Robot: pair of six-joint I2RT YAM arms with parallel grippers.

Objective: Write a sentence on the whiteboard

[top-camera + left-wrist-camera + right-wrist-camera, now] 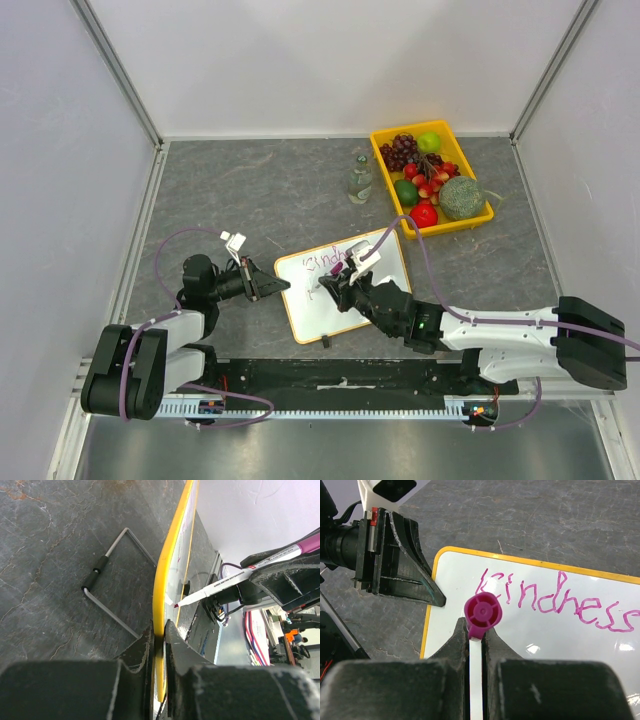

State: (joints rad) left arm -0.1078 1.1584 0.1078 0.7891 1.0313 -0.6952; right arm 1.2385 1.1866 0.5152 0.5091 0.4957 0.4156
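Right wrist view: right end effector (476, 635) clamps marker (482, 612), left end effector (159, 630) clamps whiteboard (162, 580) rim; sentence (555, 597) continues past "Kindness", next line has been started below it.

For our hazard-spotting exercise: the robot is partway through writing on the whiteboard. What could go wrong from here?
The left end effector pinches only one thin edge of the whiteboard, so pen pressure might pivot or slip it. The right end effector holds the marker in a narrow pinch; it may tilt, garbling letters after "Kindness".
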